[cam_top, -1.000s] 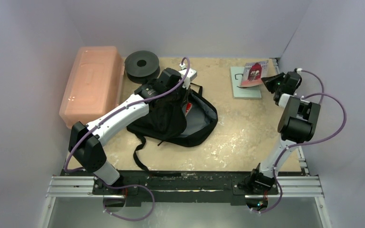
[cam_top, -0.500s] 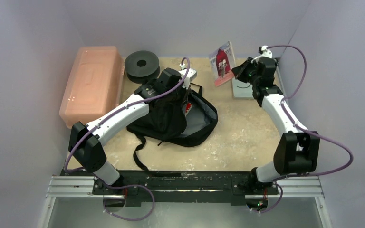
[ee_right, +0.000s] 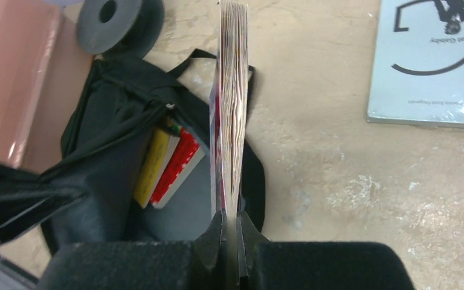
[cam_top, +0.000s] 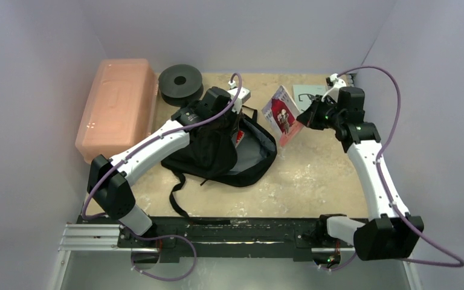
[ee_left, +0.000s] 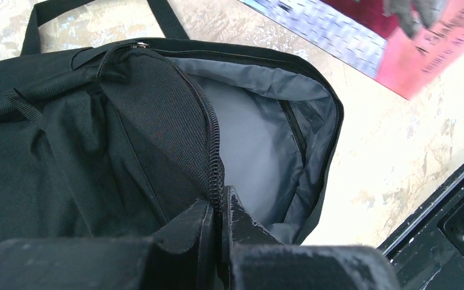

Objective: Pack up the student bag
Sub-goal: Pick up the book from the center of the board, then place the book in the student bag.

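Note:
The student bag (cam_top: 208, 151), black fabric, lies left of the table's middle with its mouth held wide and its grey lining (ee_left: 248, 133) showing. My left gripper (ee_left: 220, 205) is shut on the zip edge of the bag's raised front flap (ee_left: 169, 115). A yellow book and a red book (ee_right: 169, 160) lie inside the bag. My right gripper (ee_right: 229, 220) is shut on a thin red-covered book (cam_top: 281, 115), holding it on edge in the air just right of and above the bag's open mouth. Its page edges (ee_right: 232, 90) face the right wrist camera.
A pink translucent box (cam_top: 118, 106) stands at the far left, with a black spool (cam_top: 180, 81) beside it at the back. A pale blue book (ee_right: 435, 60) lies flat at the back right. The bag's long straps (cam_top: 178, 193) trail toward the near edge.
My right arm has lifted the red-covered book off the pale book and swung it left and nearer, up to the bag's mouth. The left arm and the bag have not moved.

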Tool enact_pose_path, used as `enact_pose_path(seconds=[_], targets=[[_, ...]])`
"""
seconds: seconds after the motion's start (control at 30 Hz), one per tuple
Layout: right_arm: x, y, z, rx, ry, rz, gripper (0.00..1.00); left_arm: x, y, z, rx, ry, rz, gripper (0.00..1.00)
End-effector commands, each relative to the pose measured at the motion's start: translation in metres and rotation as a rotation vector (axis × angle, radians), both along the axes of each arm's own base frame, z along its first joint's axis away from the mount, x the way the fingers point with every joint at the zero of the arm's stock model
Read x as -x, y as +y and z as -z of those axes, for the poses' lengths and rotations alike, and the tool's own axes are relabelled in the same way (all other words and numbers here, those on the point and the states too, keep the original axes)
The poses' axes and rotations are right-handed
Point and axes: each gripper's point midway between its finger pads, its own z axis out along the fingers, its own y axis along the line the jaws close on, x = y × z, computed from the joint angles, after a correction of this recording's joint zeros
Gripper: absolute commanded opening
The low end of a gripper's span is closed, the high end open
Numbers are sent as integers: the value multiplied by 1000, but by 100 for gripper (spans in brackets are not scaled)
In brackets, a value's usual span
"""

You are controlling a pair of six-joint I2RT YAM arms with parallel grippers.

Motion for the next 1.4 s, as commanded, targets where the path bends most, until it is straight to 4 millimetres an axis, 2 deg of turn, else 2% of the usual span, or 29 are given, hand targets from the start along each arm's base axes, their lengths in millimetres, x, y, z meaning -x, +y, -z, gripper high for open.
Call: enact_pose_path(seconds=[0.0,0.13,0.27,0.37,0.5,0.57,0.8,0.87,1.0,1.1,1.23,1.37], targets=[[40,20,-19,-15,-7,-184,0,-2,-2,-18,41,-46,-13,0],[71,41,3,-83,84,-328,0,-3,-1,-20,40,-54,-20,0],[99,69,0,-232,113,-460,0,-2,0,-23,48,-61,-23,0],[104,76,15,-292,204,-468,0,-1,0,-28,62,-68,-22,0],[103,91,46,-356,317,-497,0,2,0,-36,89,-87,-9,0],[99,102,50,-387,317,-530,0,4,-1,-40,104,-99,4,0],[69,135,34,-571,275,-620,0,8,-3,-49,131,-115,23,0],[58,143,39,-566,277,-633,0,9,-3,-51,134,-116,25,0],[38,164,62,-530,317,-646,0,9,-2,-52,134,-120,28,0],[10,183,74,-529,271,-599,0,10,-3,-53,138,-119,32,0],[-30,214,83,-642,204,-536,0,11,-5,-51,143,-108,42,0],[-71,243,100,-622,186,-516,0,11,-6,-48,135,-101,42,0]])
